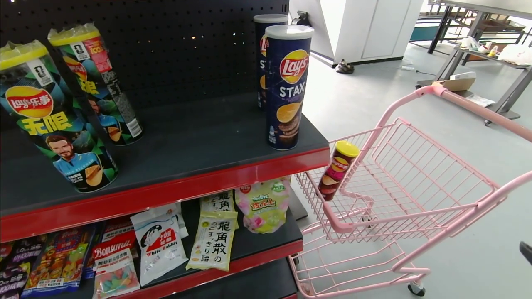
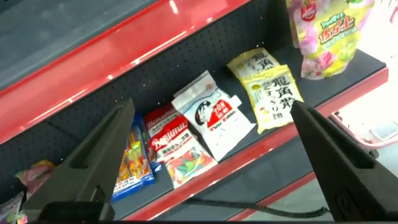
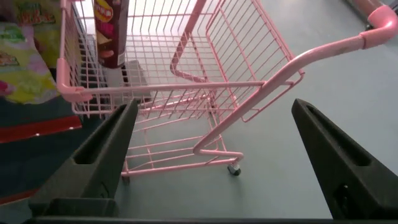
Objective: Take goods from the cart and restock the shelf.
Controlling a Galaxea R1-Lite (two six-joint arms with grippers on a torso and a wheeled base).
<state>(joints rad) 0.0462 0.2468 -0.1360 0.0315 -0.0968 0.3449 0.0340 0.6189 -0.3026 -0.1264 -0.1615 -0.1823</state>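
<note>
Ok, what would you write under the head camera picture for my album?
One little can sits in the pink cart, right beside the snack shelf.

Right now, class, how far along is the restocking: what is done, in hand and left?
Looks done: two green cans and two blue cans stand on the top shelf. In hand: nothing; the left gripper and right gripper are open and empty. Left: one yellow-lidded can sits in the cart.
</note>
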